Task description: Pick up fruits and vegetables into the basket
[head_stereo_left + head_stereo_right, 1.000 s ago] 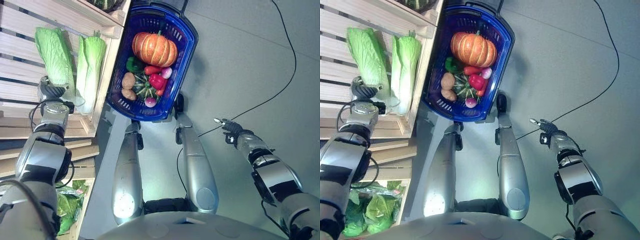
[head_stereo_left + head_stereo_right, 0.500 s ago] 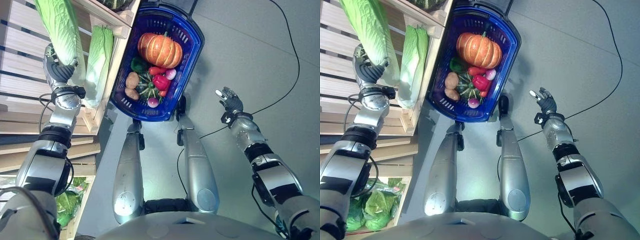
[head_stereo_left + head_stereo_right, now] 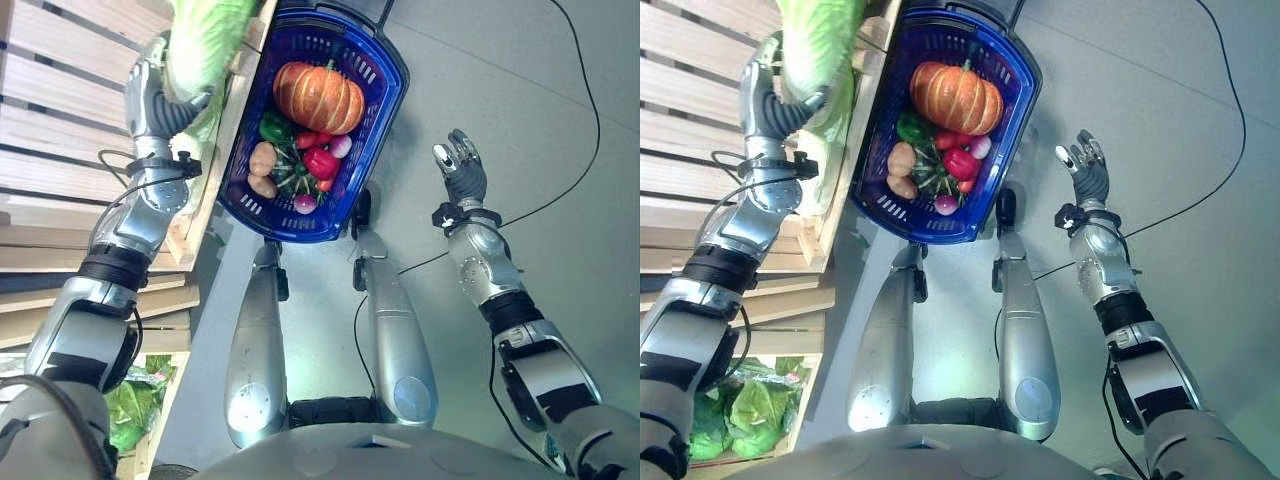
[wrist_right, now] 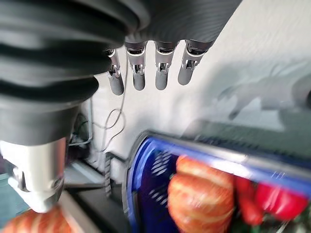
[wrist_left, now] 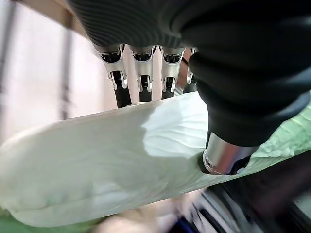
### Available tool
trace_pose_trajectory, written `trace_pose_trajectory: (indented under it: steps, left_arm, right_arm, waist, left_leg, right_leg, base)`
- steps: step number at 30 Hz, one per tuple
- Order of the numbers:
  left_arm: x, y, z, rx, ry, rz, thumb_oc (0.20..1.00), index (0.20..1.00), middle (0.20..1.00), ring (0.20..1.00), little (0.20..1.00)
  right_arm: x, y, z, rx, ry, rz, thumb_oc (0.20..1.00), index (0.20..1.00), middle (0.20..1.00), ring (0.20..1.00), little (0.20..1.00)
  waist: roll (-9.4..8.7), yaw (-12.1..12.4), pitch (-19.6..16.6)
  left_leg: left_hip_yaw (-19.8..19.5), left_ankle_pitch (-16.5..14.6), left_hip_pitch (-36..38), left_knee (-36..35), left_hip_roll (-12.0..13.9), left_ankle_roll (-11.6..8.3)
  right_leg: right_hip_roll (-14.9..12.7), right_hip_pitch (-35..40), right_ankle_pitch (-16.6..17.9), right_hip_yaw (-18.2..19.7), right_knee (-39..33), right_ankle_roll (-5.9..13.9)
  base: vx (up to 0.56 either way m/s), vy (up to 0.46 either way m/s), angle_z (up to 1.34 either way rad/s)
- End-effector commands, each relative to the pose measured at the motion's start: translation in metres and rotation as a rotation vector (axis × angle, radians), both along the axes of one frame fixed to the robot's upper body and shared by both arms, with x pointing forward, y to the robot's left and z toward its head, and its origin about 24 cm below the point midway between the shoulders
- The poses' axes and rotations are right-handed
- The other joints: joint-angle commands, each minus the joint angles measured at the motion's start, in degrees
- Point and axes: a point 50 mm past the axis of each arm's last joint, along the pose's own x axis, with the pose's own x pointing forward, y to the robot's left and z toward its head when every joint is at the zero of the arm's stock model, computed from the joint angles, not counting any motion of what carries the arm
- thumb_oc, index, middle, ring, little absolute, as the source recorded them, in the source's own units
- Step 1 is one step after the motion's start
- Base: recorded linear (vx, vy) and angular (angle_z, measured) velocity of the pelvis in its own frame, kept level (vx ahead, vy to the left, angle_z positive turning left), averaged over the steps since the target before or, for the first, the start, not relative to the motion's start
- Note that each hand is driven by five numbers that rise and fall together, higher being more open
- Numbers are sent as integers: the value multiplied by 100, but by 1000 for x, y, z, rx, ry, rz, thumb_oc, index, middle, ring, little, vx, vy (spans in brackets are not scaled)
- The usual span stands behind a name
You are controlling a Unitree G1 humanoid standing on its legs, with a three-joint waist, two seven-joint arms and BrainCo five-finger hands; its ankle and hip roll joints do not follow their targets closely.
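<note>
Two hands show around the blue basket (image 3: 385,95), which stands on the grey floor (image 3: 520,80) against the side of a wooden slatted shelf (image 3: 70,130). The left hand (image 3: 150,100) is raised beside the basket's left rim, just over the shelf's edge, and its fingers (image 5: 141,80) and thumb are curled round a napa cabbage (image 3: 205,35) — the pale stalk end lies across the palm in the left wrist view, with the green leaves running up past the top of the head views. A second cabbage (image 3: 835,125) lies on the shelf behind that hand, mostly hidden by it.

The right hand (image 3: 462,170) is up over the bare floor to the right of the basket, well apart from it, its fingers (image 4: 160,73) straight and loosely spread, holding nothing.

Inside the basket an orange pumpkin (image 3: 318,95) takes the far half. Nearer the robot lie a green pepper (image 3: 275,128), a red pepper (image 3: 322,162), two potatoes (image 3: 262,160) by the left wall, a dark striped squash (image 3: 292,175) and two small pink radishes (image 3: 341,147) — one beside the red pepper, one at the near wall.

Below the shelf, leafy greens (image 3: 750,415) sit in a lower bin. No writing or label can be read on the basket or the shelf.
</note>
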Motion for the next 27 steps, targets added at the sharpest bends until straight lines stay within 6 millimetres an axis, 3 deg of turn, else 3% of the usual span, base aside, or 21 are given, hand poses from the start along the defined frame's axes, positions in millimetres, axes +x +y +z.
trace_pose_trajectory:
  steps: [1,14,27]
  left_arm:
    - [-7,-37,18,88,-88,-204,200,200,200,200,200]
    - [-17,-82,11,209,-3,-448,200,200,200,200,200]
    - [-25,-103,4,274,68,-569,200,200,200,200,200]
  right_arm:
    - [-9,-3,21,3,-140,40,1000,1000,1000,1000,1000]
    - [-17,36,42,-25,-232,273,1000,1000,1000,1000,1000]
    - [-25,66,54,14,-255,506,1000,1000,1000,1000,1000]
  waist:
    - [235,-64,-174]
    - [199,-135,-174]
    - [124,-100,-174]
  left_leg:
    - [186,253,-16,-503,-253,79]
    - [304,287,38,-599,-191,84]
    - [303,315,13,-619,-166,72]
  right_leg:
    - [253,357,-650,-382,266,151]
    - [266,369,-585,-321,189,215]
    - [270,349,-548,-336,167,254]
  base:
    - [10,24,-8]
    - [7,10,-3]
    - [0,0,0]
